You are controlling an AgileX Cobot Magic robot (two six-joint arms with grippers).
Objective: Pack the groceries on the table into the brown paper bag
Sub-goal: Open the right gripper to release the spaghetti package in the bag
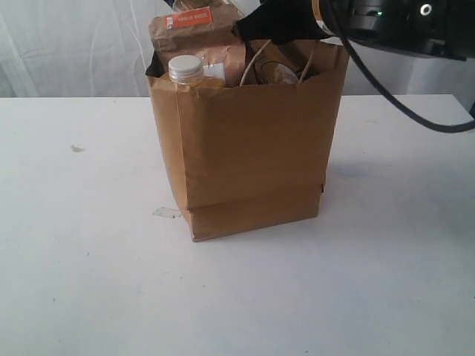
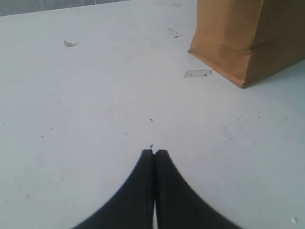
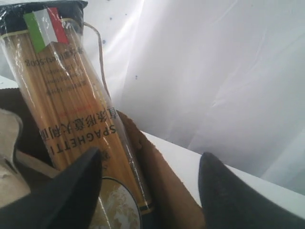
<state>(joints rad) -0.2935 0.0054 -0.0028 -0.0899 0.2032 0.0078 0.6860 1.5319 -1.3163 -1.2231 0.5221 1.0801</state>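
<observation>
Kraft-brown and upright, the brown paper bag [image 1: 252, 156] stands near the middle of the table [image 1: 82, 245], well in from its edges. The brown pouch with orange label [image 1: 194, 30] and the yellow white-capped bottle [image 1: 185, 68] rise above its rim. The dark-blue spaghetti pack [image 3: 62, 105] stands inside it too. The right gripper [image 3: 151, 152] hangs over the bag's mouth with its jaws spread and nothing between them, one finger just beside the pack. The left gripper [image 2: 154, 152], pressed closed and empty, hovers over bare table apart from the bag.
</observation>
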